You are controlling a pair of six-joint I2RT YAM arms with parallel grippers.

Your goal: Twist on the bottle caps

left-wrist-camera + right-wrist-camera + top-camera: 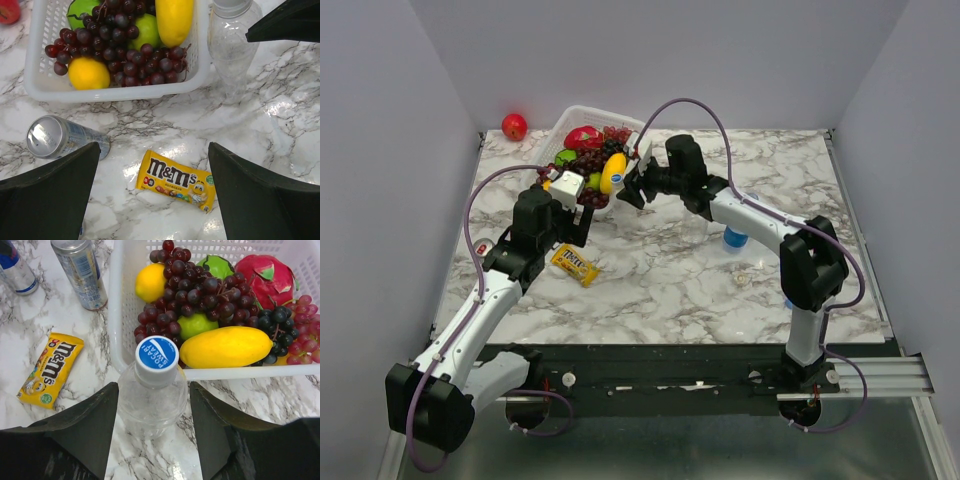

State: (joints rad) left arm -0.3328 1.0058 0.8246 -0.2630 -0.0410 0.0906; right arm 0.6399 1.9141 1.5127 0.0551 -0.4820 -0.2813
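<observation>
Right gripper [153,390] jaws flank a clear bottle [152,407], close against its walls; whether they pinch it I cannot tell. Its blue-and-white cap [157,354] sits on top. Just beyond stands the basket [116,315] of fruit. Left gripper [154,147] hovers, jaws spread, over a candy bag [175,181], a can [55,137] to its left. Well right, a blue bottle [735,238] and a pale cap [743,278] rest on the bench [670,290].

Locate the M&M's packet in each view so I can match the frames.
Top external: M&M's packet lies left of centre on the marble.
Left wrist: bottom centre.
Right wrist: left edge, mid-height.
Shared landmark: white fruit basket, seen in all three views.
</observation>
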